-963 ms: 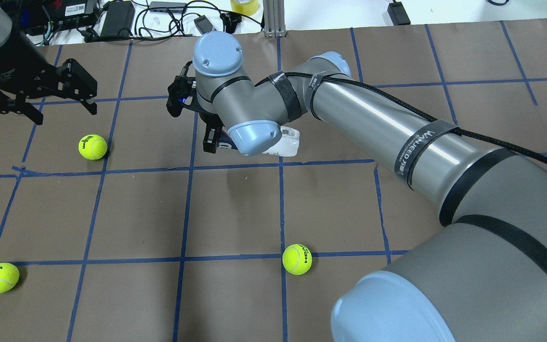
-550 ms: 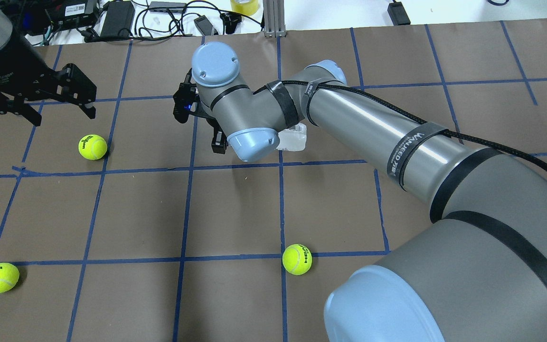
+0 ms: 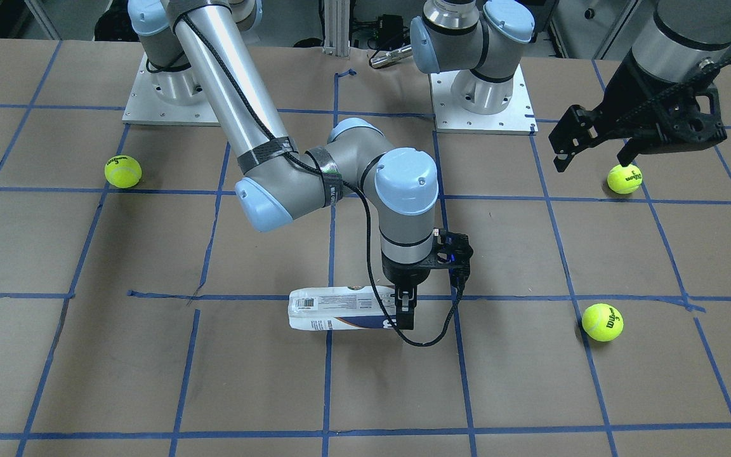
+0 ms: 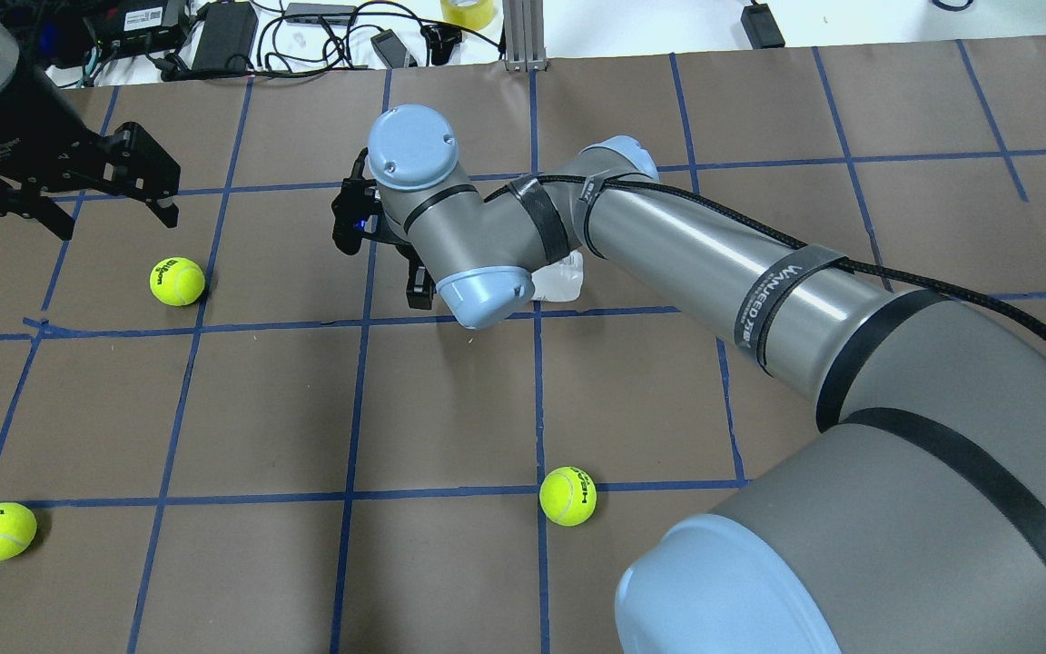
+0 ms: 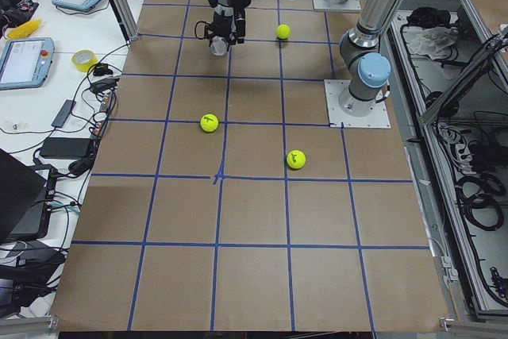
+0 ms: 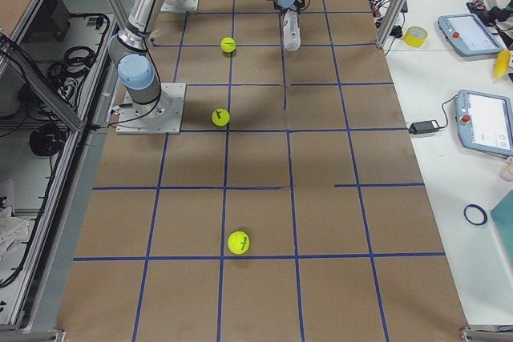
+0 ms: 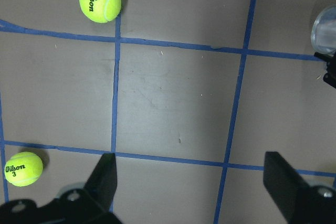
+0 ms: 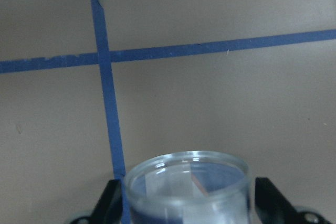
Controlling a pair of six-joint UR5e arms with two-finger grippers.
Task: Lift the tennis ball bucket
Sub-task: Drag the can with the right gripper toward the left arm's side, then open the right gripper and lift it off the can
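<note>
Brown paper crossed by blue tape lines covers the table. The silver right arm reaches across it. Its black two-finger right gripper is closed round the clear plastic cylindrical tennis ball bucket, white-and-navy labelled, which lies on its side near the table's middle. The hold sits at the open mouth, so once raised the long body would likely sag or twist out. The thin, slick wall may also flex and slip. The black left gripper hangs spread wide and empty, well apart. Yellow-green tennis balls lie scattered, one on the open-mouth side, where a dropped tube might roll.
</note>
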